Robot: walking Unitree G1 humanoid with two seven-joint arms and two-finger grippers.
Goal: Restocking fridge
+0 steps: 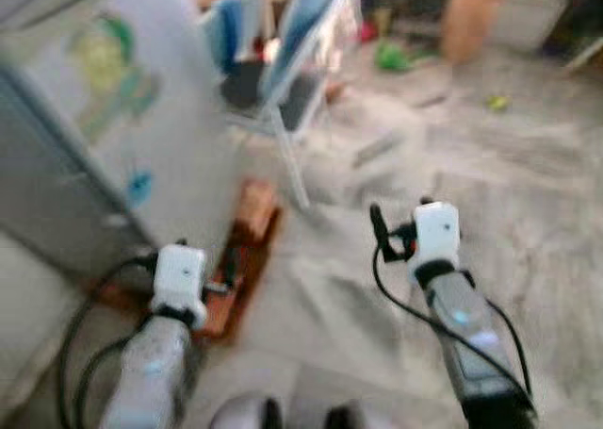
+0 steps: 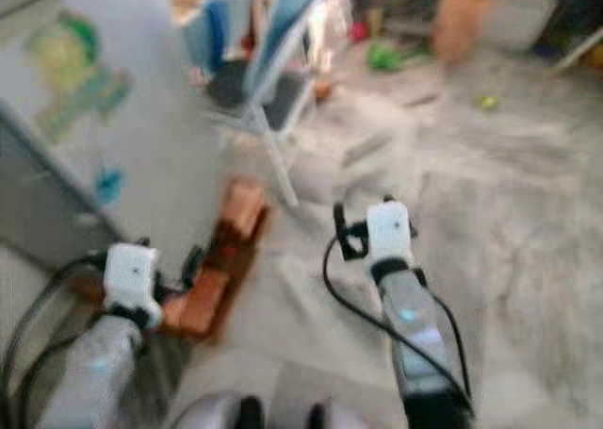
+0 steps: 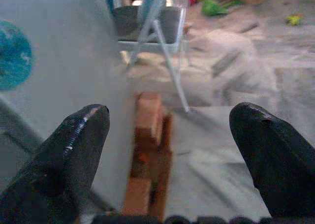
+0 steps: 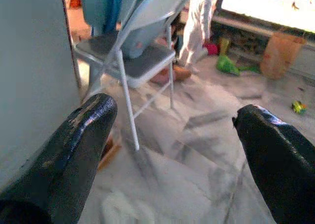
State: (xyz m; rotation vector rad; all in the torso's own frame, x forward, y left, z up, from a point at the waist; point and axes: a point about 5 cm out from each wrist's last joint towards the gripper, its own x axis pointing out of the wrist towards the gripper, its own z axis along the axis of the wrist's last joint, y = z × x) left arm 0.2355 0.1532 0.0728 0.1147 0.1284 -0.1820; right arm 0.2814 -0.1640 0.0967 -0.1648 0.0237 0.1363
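The head views are blurred. The fridge (image 1: 104,137), a pale grey cabinet with green and blue stickers on its side, stands farthest left and serves as the landmark. Close against its lower corner, the left end effector (image 3: 170,130) hovers low with its two black fingers (image 3: 74,150) spread wide and nothing between them. Right at the foot of the fridge, on the floor, sits a stack of orange-brown wooden blocks (image 1: 247,250), just ahead of that end effector. Beyond the fridge's far edge stands a grey folding chair (image 4: 133,56) with blue cloth draped over its back. Further right of the fridge, over the pale marble floor (image 1: 490,184), the right end effector (image 4: 174,130) is held out, fingers likewise wide apart and empty. Past the chair, well away from the fridge, lie a green toy (image 4: 229,65) and a brown paper bag (image 4: 279,54).
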